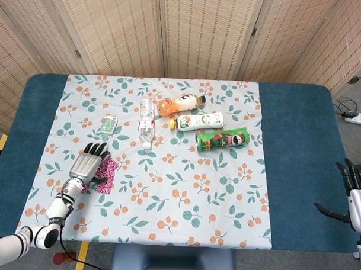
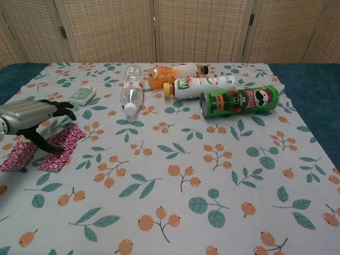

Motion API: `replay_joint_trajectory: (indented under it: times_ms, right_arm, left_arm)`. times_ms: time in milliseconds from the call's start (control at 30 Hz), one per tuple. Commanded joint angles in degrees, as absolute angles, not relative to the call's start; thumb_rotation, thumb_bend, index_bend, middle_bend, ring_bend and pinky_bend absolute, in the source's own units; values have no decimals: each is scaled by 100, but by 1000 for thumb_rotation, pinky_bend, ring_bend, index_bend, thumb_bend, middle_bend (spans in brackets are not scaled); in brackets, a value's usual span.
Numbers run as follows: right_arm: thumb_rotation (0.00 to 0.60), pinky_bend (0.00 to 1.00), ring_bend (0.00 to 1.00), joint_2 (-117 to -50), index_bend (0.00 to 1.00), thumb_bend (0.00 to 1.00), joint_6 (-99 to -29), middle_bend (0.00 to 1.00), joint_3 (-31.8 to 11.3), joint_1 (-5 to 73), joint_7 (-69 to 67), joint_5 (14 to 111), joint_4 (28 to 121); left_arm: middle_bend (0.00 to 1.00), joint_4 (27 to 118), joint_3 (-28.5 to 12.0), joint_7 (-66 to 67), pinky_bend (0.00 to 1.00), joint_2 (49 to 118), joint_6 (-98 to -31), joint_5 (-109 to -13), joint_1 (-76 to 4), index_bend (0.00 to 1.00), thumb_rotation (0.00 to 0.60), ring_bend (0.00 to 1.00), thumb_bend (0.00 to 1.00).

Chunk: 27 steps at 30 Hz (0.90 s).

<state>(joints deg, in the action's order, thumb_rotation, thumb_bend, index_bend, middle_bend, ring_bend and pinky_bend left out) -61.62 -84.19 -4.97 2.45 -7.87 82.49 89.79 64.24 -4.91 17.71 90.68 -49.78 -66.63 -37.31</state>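
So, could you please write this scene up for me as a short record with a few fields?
Surface: table with a leaf-print cloth
Left robot hand: fingers curled, resting on pink packets
Right robot hand: off the table's right edge, holding nothing, fingers apart
Near left hand: small green pack
Lying down: clear water bottle, orange juice bottle, white bottle, green chip can
Background: woven folding screens
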Motion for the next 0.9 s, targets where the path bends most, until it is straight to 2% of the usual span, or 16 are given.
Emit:
replay_joint_trajectory:
  times_ms: [33,900]
  right_arm:
    - [471,0,0,-6164,0,157,-8422,0,-497,241,-793,8247,8973]
    - [469,0,0,-6177,0,158,-8437,0,-508,193,-902,8205,8877]
  left_arm:
    - [24,6347,-553,1800,0,9113,-4927,-6590,-3772,199,469,0,132]
    - [24,5931,-1153,2329,0,9400,-4651,-5716,-4239,220,483,0,133]
